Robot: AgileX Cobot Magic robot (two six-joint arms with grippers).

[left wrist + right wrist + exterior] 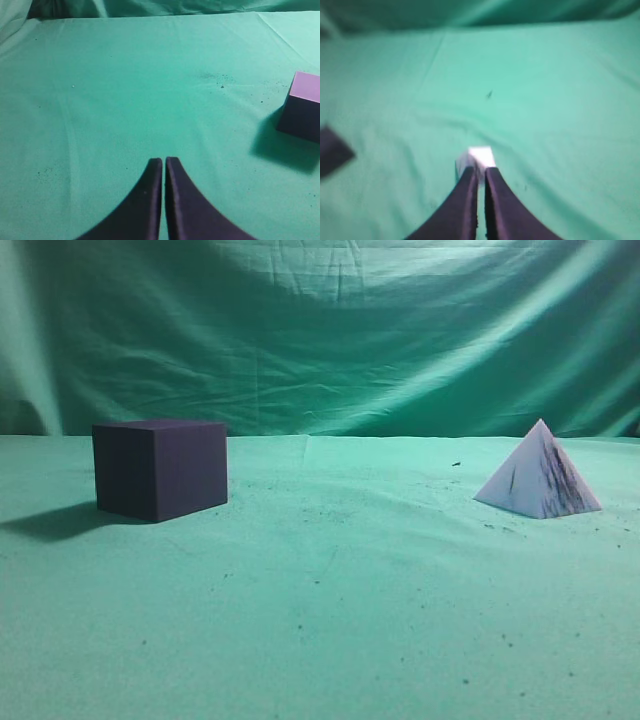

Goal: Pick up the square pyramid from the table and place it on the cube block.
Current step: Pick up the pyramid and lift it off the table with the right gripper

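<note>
The dark purple-black cube block [160, 468] stands on the green table [330, 590] at the left. The white, black-streaked square pyramid [540, 478] stands upright on the table at the right, far from the cube. Neither gripper shows in the exterior view. In the left wrist view my left gripper [164, 160] is shut and empty above bare cloth, with the cube [302, 107] at the right edge. In the blurred right wrist view my right gripper [481, 170] is shut, and the pyramid [480, 156] shows just beyond its fingertips. The cube [332, 152] is at that view's left edge.
A draped green cloth backdrop [330, 330] hangs behind the table. Small dark specks [455, 464] lie scattered on the cloth between the cube and the pyramid.
</note>
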